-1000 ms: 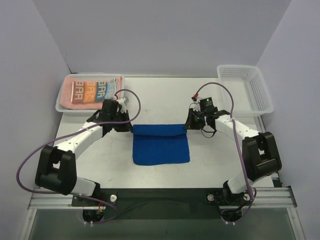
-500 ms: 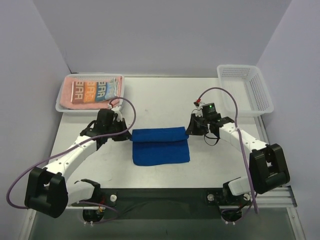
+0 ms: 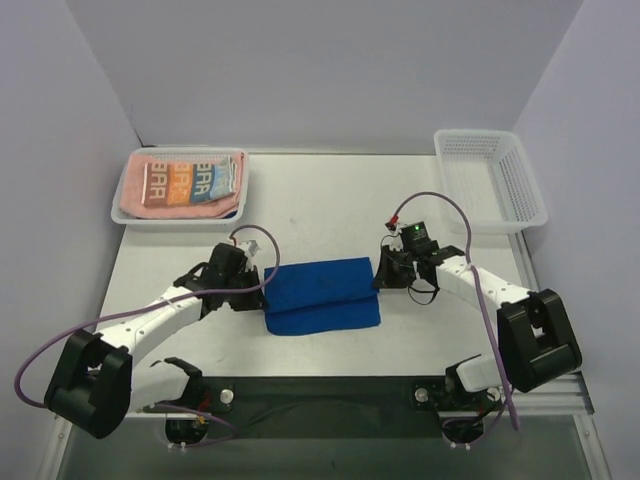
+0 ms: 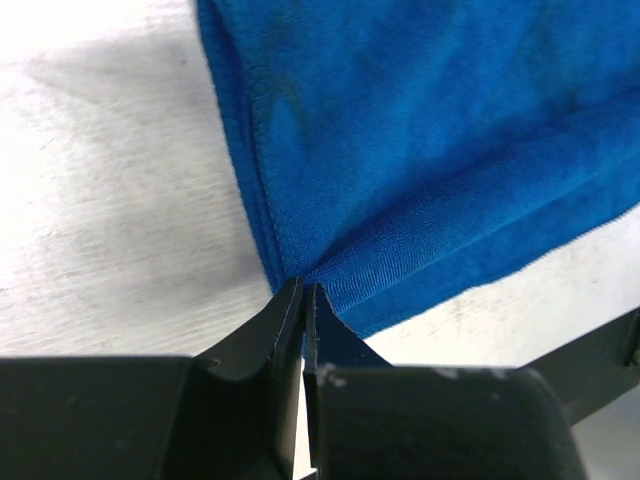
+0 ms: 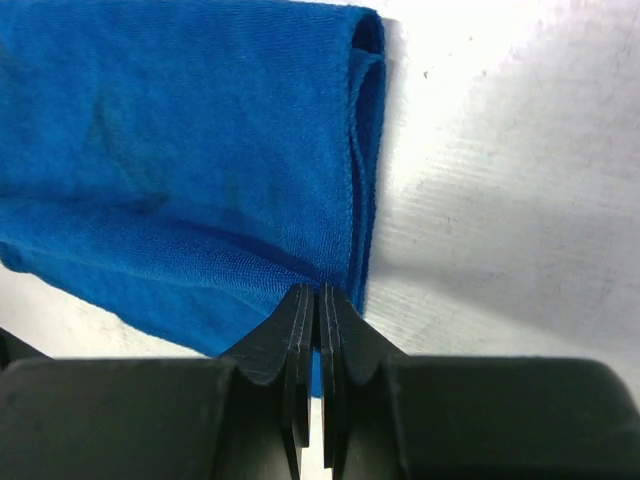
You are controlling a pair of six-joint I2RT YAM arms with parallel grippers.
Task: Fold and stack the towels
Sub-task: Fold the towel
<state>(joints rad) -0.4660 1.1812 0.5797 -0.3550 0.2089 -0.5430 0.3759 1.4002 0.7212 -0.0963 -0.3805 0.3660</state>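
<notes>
A royal-blue towel (image 3: 322, 293) lies half folded in the middle of the table. My left gripper (image 3: 258, 283) is shut on the blue towel's left edge (image 4: 300, 262), and my right gripper (image 3: 378, 277) is shut on its right edge (image 5: 340, 262). Both hold the upper layer over the lower one, whose front strip still shows. A folded white towel with orange and blue lettering (image 3: 190, 180) lies on a salmon-pink towel (image 3: 133, 202) in the basket at the back left.
A white mesh basket (image 3: 176, 221) at the back left holds the two folded towels. Another white mesh basket (image 3: 490, 178) stands at the back right. Purple cables loop over both arms.
Both grippers have carried the blue towel's far edge toward the near side, laying the upper layer over the lower one. The towel now looks shorter front to back.
</notes>
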